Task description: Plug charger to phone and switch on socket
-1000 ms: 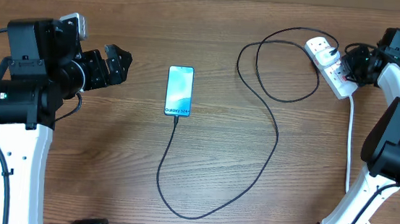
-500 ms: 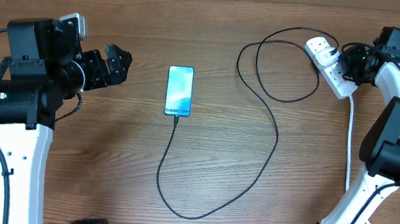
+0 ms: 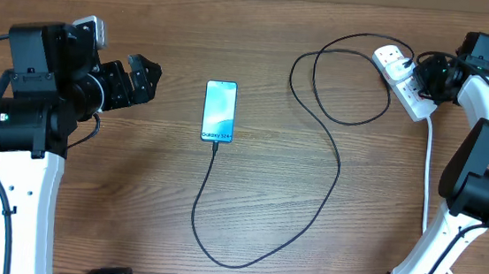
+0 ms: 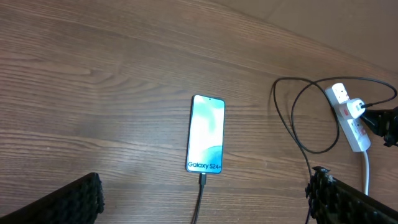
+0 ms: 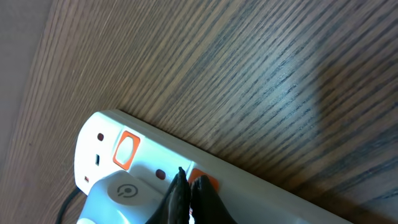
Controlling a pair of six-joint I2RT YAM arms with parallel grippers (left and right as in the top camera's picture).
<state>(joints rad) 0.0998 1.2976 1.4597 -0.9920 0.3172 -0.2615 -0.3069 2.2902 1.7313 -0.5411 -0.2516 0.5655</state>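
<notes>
Phone (image 3: 219, 111) lies flat, screen up, mid-counter (image 3: 133, 198), lit blue-teal with "Galaxy S24+" at its near edge. The charger (image 3: 338, 163), a thin black cable, meets the phone's bottom edge. From there it runs toward the near side of the counter, curves right, climbs and loops once before reaching the socket (image 3: 402, 80). Whether the tip is fully seated can't be told.

The socket is a white strip lying at an angle at the far right of the counter, with a thick white cord (image 3: 428, 162) trailing down the right side. A white plug (image 5: 118, 193) sits in the strip, and the black cable leaves it.

Right gripper (image 5: 186, 196): jaws pressed together, holding nothing. The tips are down on the socket's top face, touching it right beside an orange switch (image 5: 202, 182). A second orange switch (image 5: 126, 149) sits nearer the strip's end, clear of the tips.

Left gripper (image 3: 147, 79): jaws spread wide and empty, hanging left of the phone and well apart from it. In the left wrist view the phone sits between its fingers (image 4: 74, 199).
</notes>
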